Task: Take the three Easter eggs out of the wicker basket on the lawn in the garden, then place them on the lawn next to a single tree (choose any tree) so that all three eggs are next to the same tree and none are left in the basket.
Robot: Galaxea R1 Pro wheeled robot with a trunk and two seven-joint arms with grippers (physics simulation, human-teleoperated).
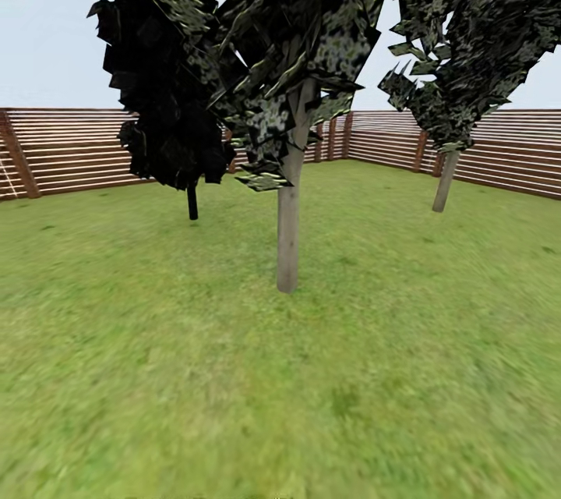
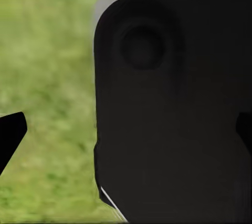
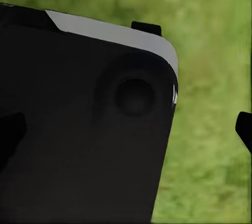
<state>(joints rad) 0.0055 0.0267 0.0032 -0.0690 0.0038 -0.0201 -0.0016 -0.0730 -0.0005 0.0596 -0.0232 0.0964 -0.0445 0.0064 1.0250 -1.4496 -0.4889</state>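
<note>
A tree with a straight pale grey-brown trunk [image 1: 287, 242] and dark jagged foliage stands on the lawn [image 1: 156, 374] straight ahead, a few steps away. The Easter eggs and the wicker basket are out of view. In the left wrist view my left gripper [image 2: 126, 132] is open, its dark fingertips [image 2: 10, 136] at the frame's edges, with a black body panel of the robot [image 2: 173, 119] and grass behind. My right gripper [image 3: 126, 129] is open too, nothing between its fingertips [image 3: 244, 129], over a similar black panel [image 3: 79, 129].
A second pale-trunked tree [image 1: 445, 183] stands further off at the right. A tree with a thin black trunk [image 1: 192, 203] is behind at the left. A brown slatted fence [image 1: 78, 148] closes the garden at the back. Open grass lies between me and the trees.
</note>
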